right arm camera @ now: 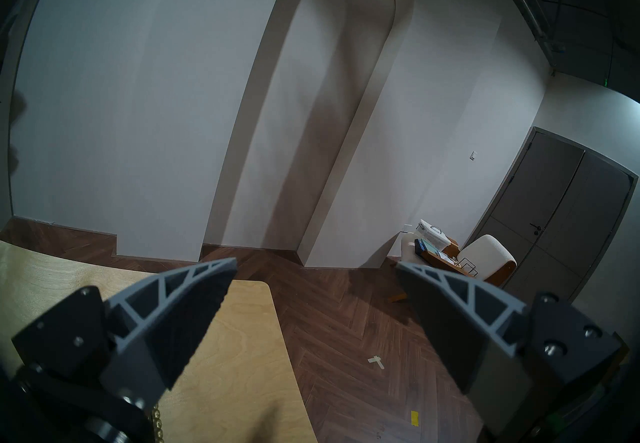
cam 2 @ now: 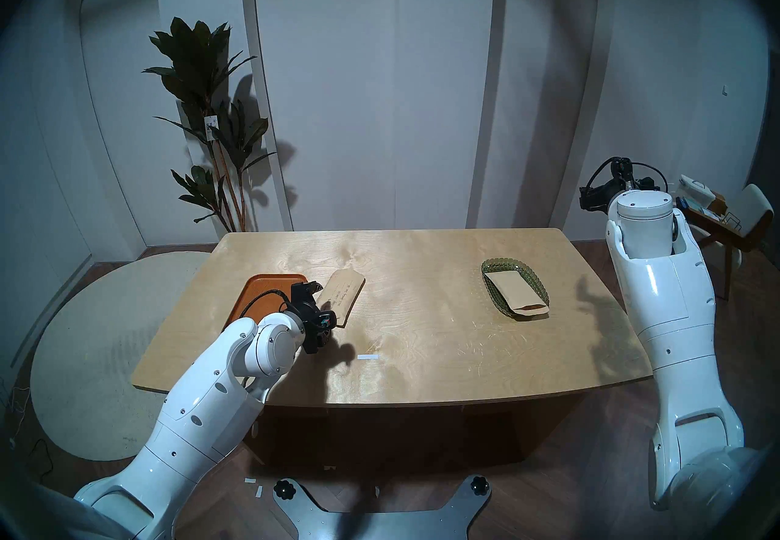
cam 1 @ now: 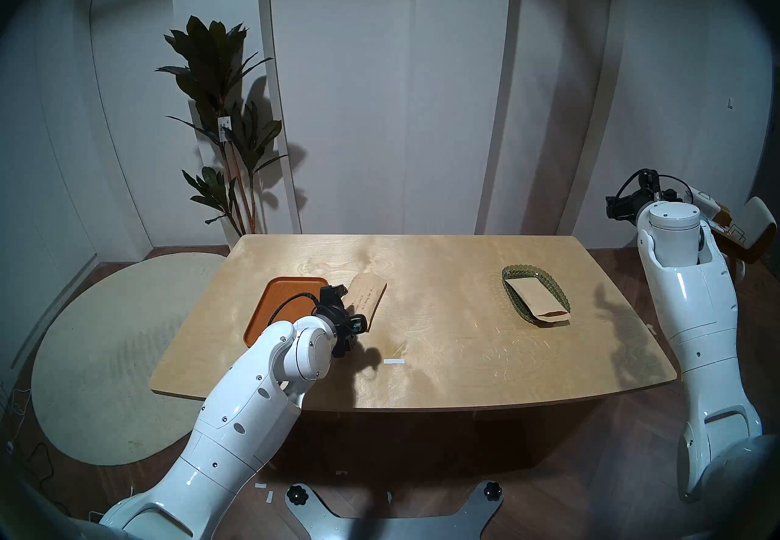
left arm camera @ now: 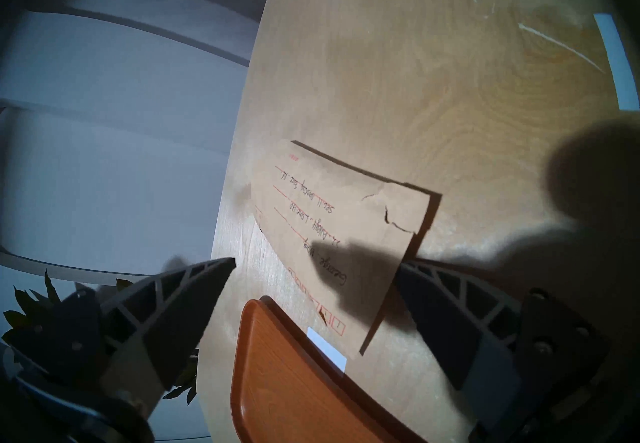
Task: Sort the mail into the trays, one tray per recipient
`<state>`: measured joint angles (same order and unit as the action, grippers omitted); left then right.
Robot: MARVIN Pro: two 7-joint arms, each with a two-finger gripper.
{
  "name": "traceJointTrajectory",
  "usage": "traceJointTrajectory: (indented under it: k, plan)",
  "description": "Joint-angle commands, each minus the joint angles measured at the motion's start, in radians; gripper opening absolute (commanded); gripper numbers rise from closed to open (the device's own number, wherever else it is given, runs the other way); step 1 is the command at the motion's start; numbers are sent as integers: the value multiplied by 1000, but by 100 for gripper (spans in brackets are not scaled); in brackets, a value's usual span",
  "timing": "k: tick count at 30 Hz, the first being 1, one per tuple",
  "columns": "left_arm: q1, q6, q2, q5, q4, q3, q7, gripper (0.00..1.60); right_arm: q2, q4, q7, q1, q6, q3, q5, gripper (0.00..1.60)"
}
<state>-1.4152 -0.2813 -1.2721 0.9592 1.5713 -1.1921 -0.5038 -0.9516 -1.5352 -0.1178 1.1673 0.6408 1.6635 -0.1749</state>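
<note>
One tan envelope (cam 1: 369, 294) (cam 2: 344, 292) (left arm camera: 346, 210) with handwritten lines lies address-up on the table, its near end just to the right of the orange tray (cam 1: 287, 298) (cam 2: 264, 294) (left arm camera: 294, 397). My left gripper (cam 1: 344, 307) (cam 2: 323, 303) (left arm camera: 313, 264) is open, with a finger on either side of that near end and no grip on it. A second envelope (cam 1: 534, 298) (cam 2: 517, 292) rests in the green glass dish (cam 1: 513, 271) (cam 2: 494, 262), its near end sticking out over the rim. Off the table's right side, my right gripper (cam 1: 612, 208) (cam 2: 586, 197) (right arm camera: 317, 265) is raised, open and empty.
A small white tape strip (cam 1: 394, 361) (cam 2: 368, 356) (left arm camera: 616, 58) lies near the table's front middle. A potted plant (cam 1: 223, 125) stands behind the table's back left corner. A chair (cam 1: 755, 231) with boxes stands at the far right.
</note>
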Motion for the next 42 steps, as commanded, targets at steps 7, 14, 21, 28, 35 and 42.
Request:
traceJointTrajectory:
  k: [7, 14, 21, 28, 35, 42]
  plan:
    - [74, -15, -47, -19, -26, -16, 18, 160, 2, -19, 1, -14, -4, 2, -1, 160]
    - [84, -3, -62, -72, -40, -30, -15, 45, 2, -20, 1, -14, -4, 2, -1, 160]
    - [88, 1, -60, -97, -28, -42, -46, 0, 2, -20, 1, -14, -4, 2, -1, 160]
    - [76, 30, -78, -106, -27, -72, 38, 0, 2, -19, 1, -14, -4, 2, -1, 160]
    - [89, 96, -125, -74, -45, -117, 158, 0, 2, -18, 1, -15, -4, 2, -1, 160]
    - [121, 137, -160, -68, -63, -153, 279, 0, 2, -18, 1, -15, -4, 1, -1, 160]
